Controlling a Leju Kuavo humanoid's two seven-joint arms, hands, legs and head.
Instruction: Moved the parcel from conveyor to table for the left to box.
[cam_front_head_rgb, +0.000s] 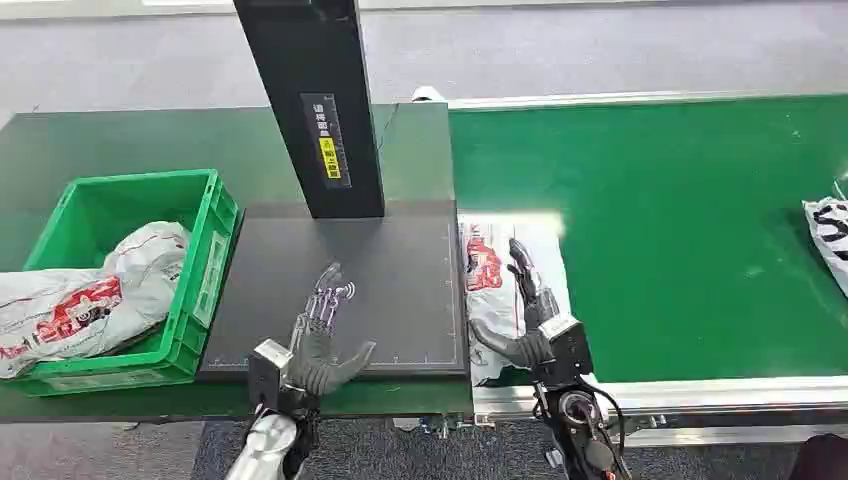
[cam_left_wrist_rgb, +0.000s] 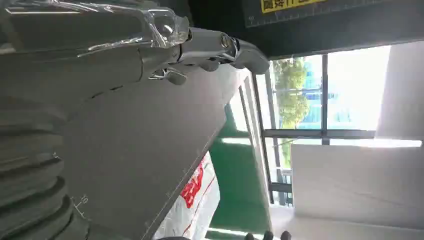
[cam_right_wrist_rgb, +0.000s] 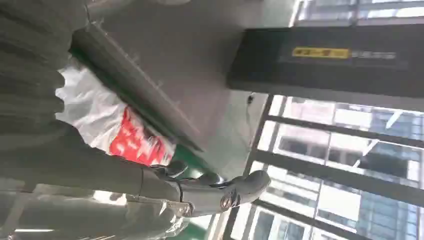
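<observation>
The parcel (cam_front_head_rgb: 490, 300) lies on the green conveyor (cam_front_head_rgb: 680, 240), right against the dark surface (cam_front_head_rgb: 400, 290), its long axis running away from the robot. The right hand (cam_front_head_rgb: 528, 315) moves above it, fingers stretched flat, gripping nothing. The left hand (cam_front_head_rgb: 320, 340) hovers spread over the surface, empty.

Left hand (cam_left_wrist_rgb: 150, 55) in from picture's left edge – grey ribbed cover, fingers (cam_left_wrist_rgb: 240, 50) stretched out straight, holding nothing. Clear plastic film (cam_left_wrist_rgb: 125, 20) wrapped over part of fingers. Beneath hand, dark grey mat (cam_left_wrist_rgb: 145, 145) with ruler marks along edge. Just past mat edge, white parcel (cam_left_wrist_rgb: 197, 200) with red print, lying on green conveyor belt (cam_left_wrist_rgb: 235, 165). Black post (cam_left_wrist_rgb: 320, 17) with yellow label beyond fingertips. Bright windows (cam_left_wrist_rgb: 320, 95) – trees outside.
</observation>
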